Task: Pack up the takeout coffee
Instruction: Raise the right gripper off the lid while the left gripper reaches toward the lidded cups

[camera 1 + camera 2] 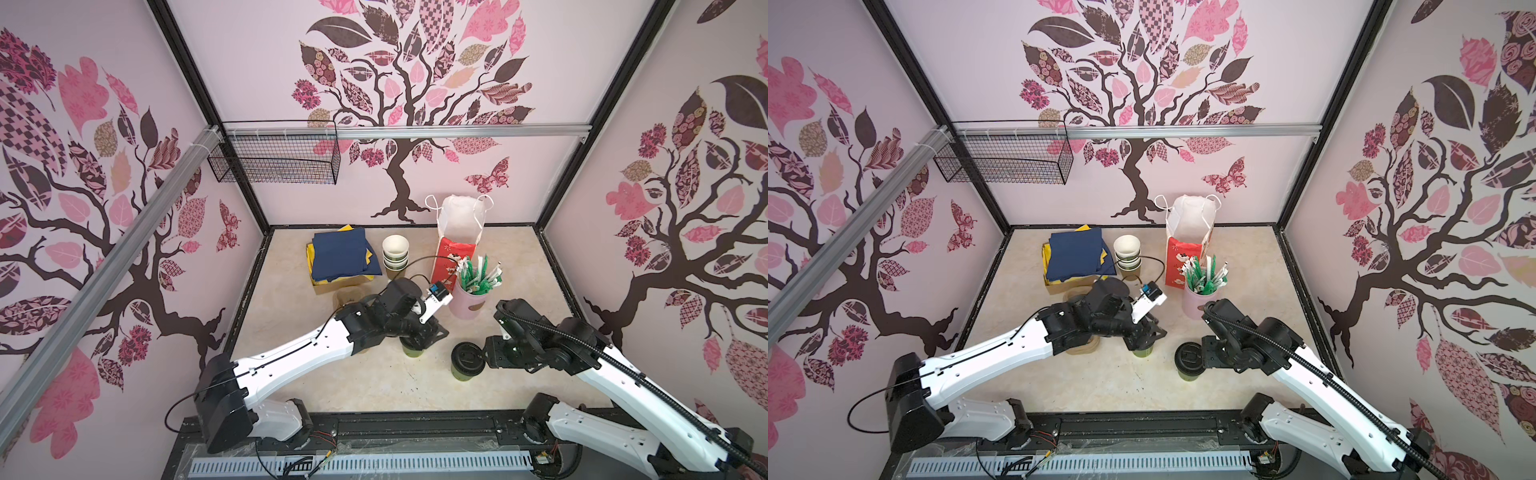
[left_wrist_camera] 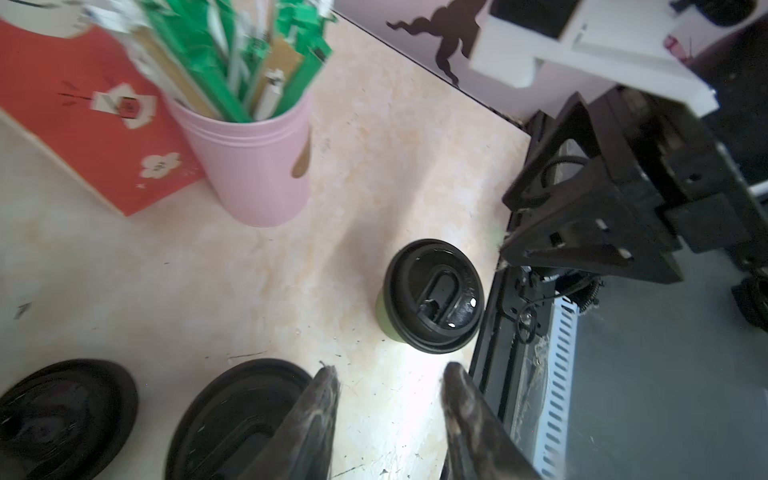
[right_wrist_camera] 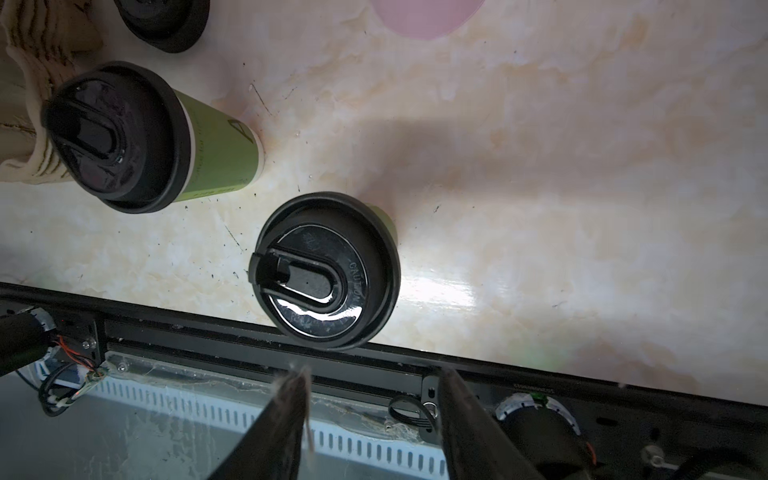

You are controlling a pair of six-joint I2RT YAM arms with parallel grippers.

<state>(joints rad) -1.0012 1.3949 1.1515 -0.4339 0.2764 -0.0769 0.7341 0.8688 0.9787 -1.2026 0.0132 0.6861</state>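
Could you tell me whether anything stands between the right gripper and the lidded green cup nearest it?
Nothing visible does. The right gripper has its jaws apart just short of the cup, with only open space between them. The other cup stands off to one side, out of that path.

Red paper bag (image 1: 453,259) behind pink tub (image 1: 469,306); stacked cups (image 1: 395,250) beside navy napkins (image 1: 341,255)

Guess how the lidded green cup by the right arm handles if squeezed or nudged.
The green cup looks like paper, so a hard side squeeze would probably dent it. Its black lid is wider than the body, so a push near the top may tip it. Contents are hidden; weight unknown.
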